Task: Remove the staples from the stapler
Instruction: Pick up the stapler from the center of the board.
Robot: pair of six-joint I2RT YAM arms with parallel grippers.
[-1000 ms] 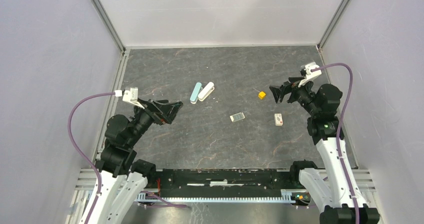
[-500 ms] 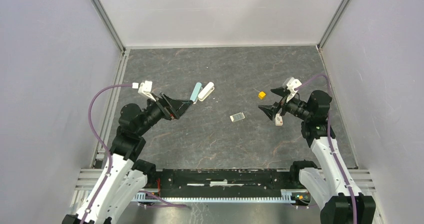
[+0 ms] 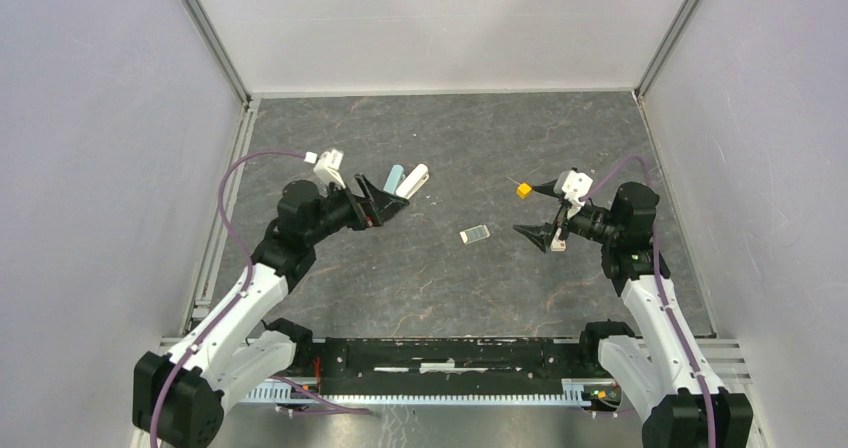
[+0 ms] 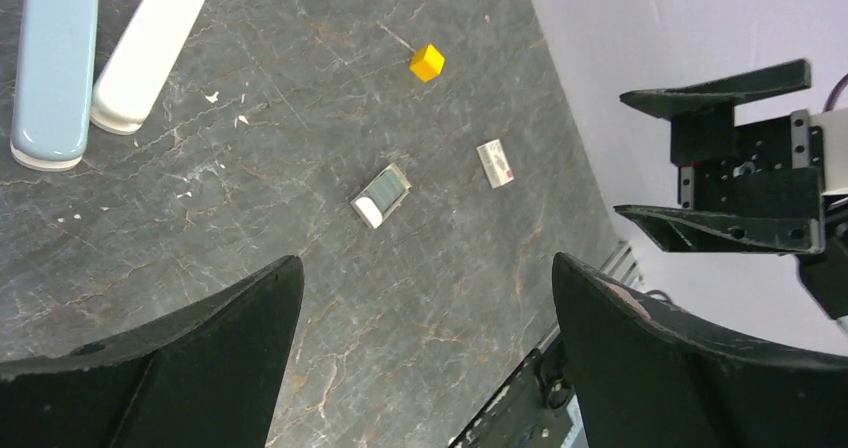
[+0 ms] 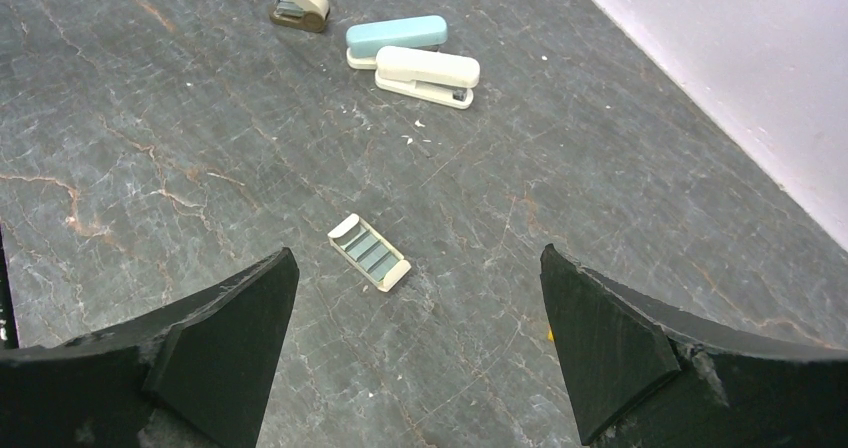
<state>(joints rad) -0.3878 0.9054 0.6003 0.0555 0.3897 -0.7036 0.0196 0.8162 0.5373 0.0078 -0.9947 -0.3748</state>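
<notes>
Top view: the left gripper (image 3: 388, 204) hangs with its jaws spread wide and empty, just on the near side of an oblong teal plastic stapler (image 3: 395, 175) and an oblong white plastic stapler (image 3: 415, 179). These lie side by side left of centre, the teal one on the left. The right gripper (image 3: 528, 209), equally agape and empty, hangs right of centre near a small yellow cube (image 3: 523, 191). A small clear plastic box (image 3: 475, 234) lies between the arms.

Left wrist view: both staplers lie shut on the grey stone-patterned table (image 4: 450, 268). I can make out no staples for certain, so I cannot tell where they are. A thin pale sliver (image 4: 397, 36) beside the cube is too small to name.

Right wrist view: both staplers lie far ahead. One gripper should clamp a stapler across its narrow width, pinning the base, while the other lifts the top.
</notes>
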